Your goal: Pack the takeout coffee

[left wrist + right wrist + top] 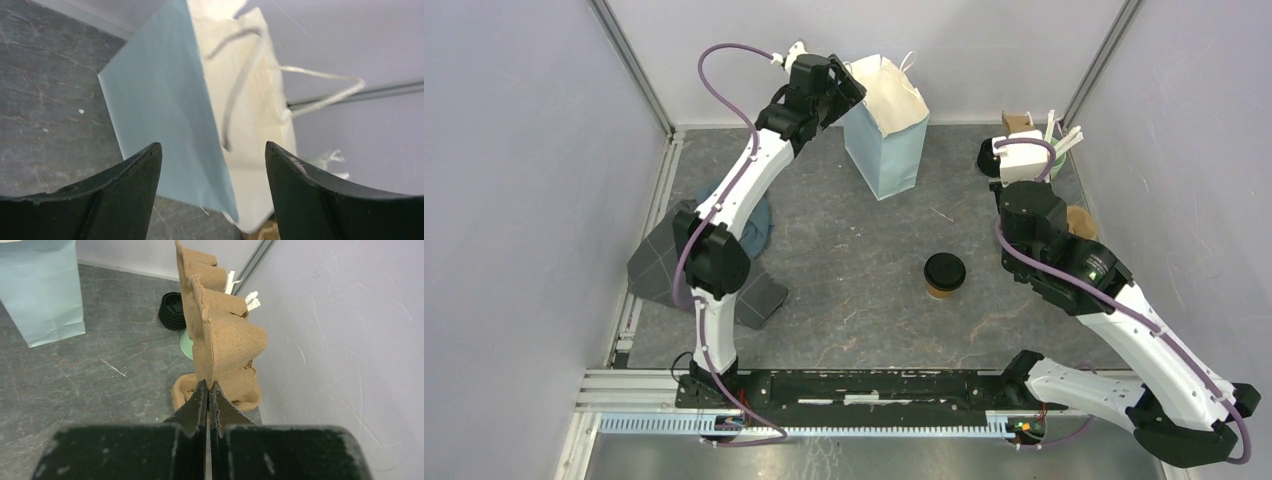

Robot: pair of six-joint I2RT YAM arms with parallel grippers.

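Coffee (pixel 944 272) stands upright with its black lid on, out on the table (pixel 844 300) at about 4 o'clock from centre, well apart from both grippers.

I have the left arm (pixel 744 180) stretched long from its base toward 12 o'clock, with the wrist turned in to the right. The left gripper (pixel 212 147) sits at the upper left rim of the bag (pixel 884 150) with its fingers spread wide. Through the wrist camera I see the bag's blue wall and pale lining between and beyond the tips. I cannot tell whether either finger touches paper. The bag stands upright at 12 o'clock, white handles up.

The right arm (pixel 1124 310) reaches from its base toward 1 o'clock, into the far right corner. The right gripper (pixel 207 390) is pinched tight on the rim of a pulp carrier (pixel 225 335), which stands on edge with its pockets bulging toward the right wall. Black lids (pixel 172 310) lie stacked left of the carrier, at about 9 o'clock from it.
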